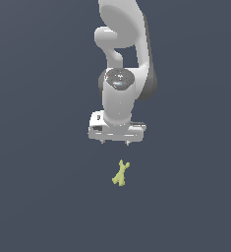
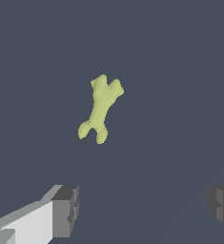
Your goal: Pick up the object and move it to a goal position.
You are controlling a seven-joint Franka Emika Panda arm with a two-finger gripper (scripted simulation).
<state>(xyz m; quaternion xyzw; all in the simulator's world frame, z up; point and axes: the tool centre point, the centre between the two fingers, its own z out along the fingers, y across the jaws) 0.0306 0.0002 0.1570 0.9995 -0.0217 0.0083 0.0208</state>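
Note:
The object (image 1: pixel 120 173) is a tiny yellow-green branching piece with forked ends, lying on the dark grey surface. In the exterior view my white gripper (image 1: pixel 115 142) hangs above and just behind it, apart from it, with only short fingertips showing below the hand. In the wrist view the object (image 2: pixel 100 108) lies ahead of the gripper (image 2: pixel 142 209). The two grey fingertips (image 2: pixel 66 209) stand wide apart with nothing between them. The gripper is open and empty.
The white arm (image 1: pixel 124 54) rises from the hand toward the top of the exterior view. The plain dark grey surface (image 1: pixel 38 197) fills the rest of both views.

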